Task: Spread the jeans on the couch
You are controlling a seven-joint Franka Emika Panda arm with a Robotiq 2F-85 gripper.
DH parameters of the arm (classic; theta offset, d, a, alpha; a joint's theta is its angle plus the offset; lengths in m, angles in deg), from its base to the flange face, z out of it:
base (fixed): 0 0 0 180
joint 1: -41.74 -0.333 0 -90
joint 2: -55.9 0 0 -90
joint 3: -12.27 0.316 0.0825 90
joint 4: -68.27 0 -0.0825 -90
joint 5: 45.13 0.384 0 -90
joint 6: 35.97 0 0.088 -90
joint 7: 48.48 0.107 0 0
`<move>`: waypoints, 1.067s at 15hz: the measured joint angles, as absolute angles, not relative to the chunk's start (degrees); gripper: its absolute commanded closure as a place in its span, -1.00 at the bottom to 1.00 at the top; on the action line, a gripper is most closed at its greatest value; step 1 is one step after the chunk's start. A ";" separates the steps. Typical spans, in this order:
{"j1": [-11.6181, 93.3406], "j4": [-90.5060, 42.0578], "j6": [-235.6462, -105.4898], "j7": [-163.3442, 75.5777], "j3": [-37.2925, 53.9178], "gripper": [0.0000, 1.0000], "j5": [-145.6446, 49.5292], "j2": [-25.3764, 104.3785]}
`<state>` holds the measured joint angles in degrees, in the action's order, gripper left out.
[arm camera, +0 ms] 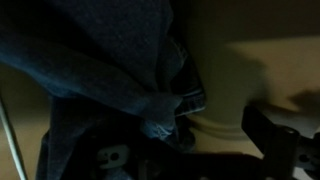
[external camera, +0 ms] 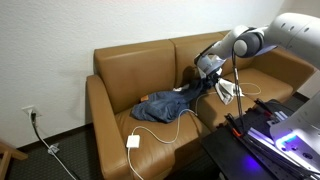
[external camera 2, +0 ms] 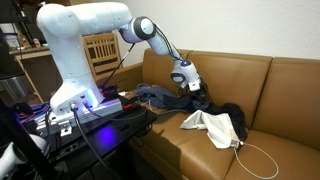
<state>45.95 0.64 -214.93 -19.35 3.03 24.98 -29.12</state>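
The jeans [external camera: 165, 104] lie rumpled on the tan leather couch [external camera: 130, 70], with one end rising toward my gripper [external camera: 210, 68]. In an exterior view the gripper [external camera 2: 187, 80] hangs over the dark denim [external camera 2: 158, 97] on the couch [external camera 2: 280, 85]. In the wrist view the jeans [arm camera: 100, 50] fill the upper left and bunch into a fold near the middle. My gripper [arm camera: 190, 138] looks open. Its right finger stands apart from the cloth, with couch leather [arm camera: 240, 50] showing between them. The left finger is hidden under the denim.
A white cloth [external camera: 226, 91] lies beside the jeans and also shows in an exterior view [external camera 2: 212, 124]. A white cable [external camera: 160, 127] with a square plug block [external camera: 133, 142] loops over the seat front. A black stand [external camera 2: 90, 125] is close to the couch.
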 measured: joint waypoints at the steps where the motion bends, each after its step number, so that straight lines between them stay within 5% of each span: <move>1: 45.71 0.02 -211.67 -17.40 1.57 -1.00 24.75 -29.06; 5: 45.92 -1.71 -198.14 -8.59 -4.06 -1.00 19.85 -28.84; 16: 36.59 -10.46 -208.49 19.21 -12.96 -1.00 3.41 -28.54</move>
